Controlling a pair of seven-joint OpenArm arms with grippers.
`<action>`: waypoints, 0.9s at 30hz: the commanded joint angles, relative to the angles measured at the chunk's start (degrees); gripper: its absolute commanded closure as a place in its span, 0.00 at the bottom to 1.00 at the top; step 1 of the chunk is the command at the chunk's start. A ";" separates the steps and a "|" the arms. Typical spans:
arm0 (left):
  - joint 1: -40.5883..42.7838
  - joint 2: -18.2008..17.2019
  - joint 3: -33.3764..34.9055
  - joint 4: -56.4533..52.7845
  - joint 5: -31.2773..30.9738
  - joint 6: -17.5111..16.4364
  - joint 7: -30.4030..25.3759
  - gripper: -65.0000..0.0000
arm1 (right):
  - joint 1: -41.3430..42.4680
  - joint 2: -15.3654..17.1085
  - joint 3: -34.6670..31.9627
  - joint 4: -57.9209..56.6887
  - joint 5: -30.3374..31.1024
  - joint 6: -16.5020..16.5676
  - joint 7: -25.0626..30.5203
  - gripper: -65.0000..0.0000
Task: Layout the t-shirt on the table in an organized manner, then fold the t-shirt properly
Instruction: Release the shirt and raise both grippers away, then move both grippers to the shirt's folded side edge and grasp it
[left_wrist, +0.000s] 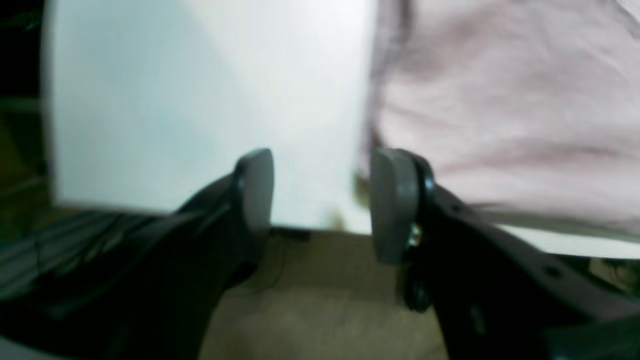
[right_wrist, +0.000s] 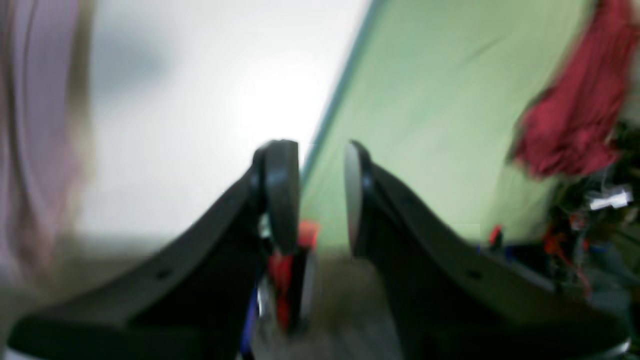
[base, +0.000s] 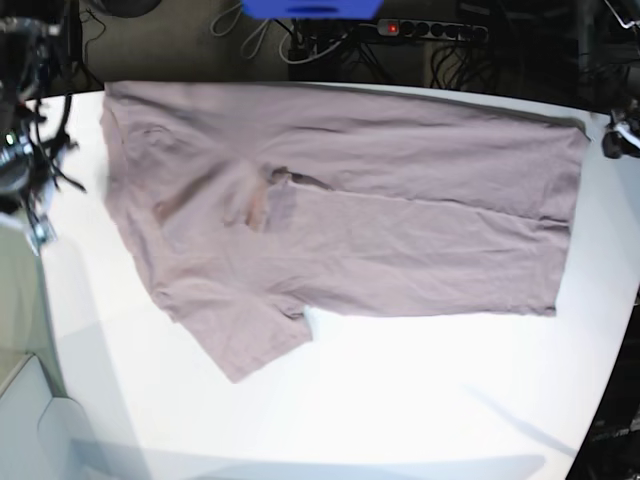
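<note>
On the white table (base: 400, 400), mauve t-shirt (base: 350, 200) folded lengthwise along the far edge, one sleeve toward the near side, dark floor with cables (base: 300, 40) behind, left gripper (left_wrist: 320, 200) and right gripper (right_wrist: 320, 195) both parted and empty, wrist views blurred.

The left claw (left_wrist: 320, 200) has two black plastic arms that become narrow toward the tips. Each tip carries a grey, flat, rounded pad (left_wrist: 392, 205), and the surface looks matte. Beside the right pad there is a small metal screw (left_wrist: 414, 235), and lower on the same arm a round black fastener.

The right claw (right_wrist: 320, 195) has the same form: black curved arms with small holes in them, and oval pads (right_wrist: 281, 192) with dark rims. Between its arms red and blue parts are visible, blurred.
</note>
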 joint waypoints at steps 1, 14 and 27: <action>-1.23 -1.42 -0.98 0.92 -1.07 0.07 -0.99 0.53 | 3.33 0.18 -1.63 0.93 0.16 -0.02 1.07 0.74; -1.76 -1.42 -5.38 0.92 -1.07 0.07 -1.07 0.30 | 34.98 -10.89 -12.79 -39.69 0.16 -0.02 8.10 0.74; -1.76 -1.42 -5.38 1.00 -0.98 0.07 -1.07 0.30 | 40.70 -9.13 -12.79 -59.56 0.07 -0.02 29.29 0.74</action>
